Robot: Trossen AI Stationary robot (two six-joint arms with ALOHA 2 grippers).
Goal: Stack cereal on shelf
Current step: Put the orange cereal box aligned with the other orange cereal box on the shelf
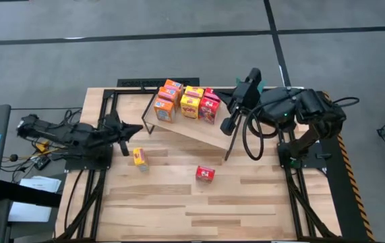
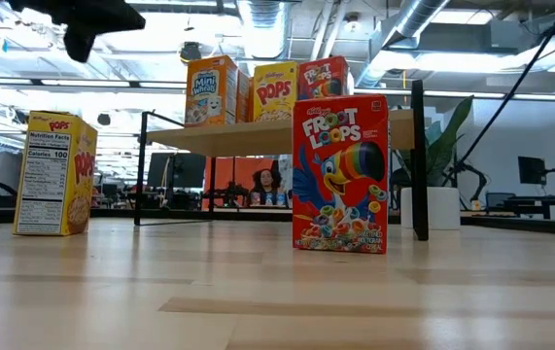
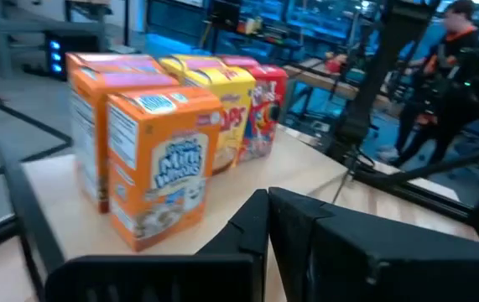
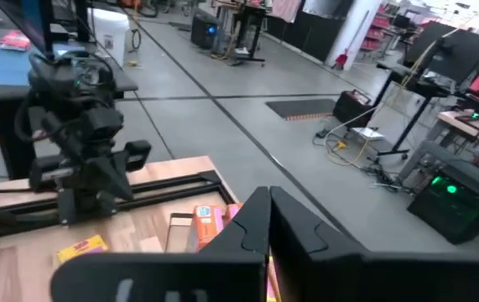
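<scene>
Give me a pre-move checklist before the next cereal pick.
1. Left tool shut and empty, beside the shelf: ok.
2. Right tool shut and empty, over the shelf edge: ok.
3. Yellow Pops box upright on the tabletop: ok.
4. Red Froot Loops box upright, apart from the yellow one: ok.
5. Boxes on the shelf upright, grouped: ok.
6. Free shelf space beside the group: ok.
</scene>
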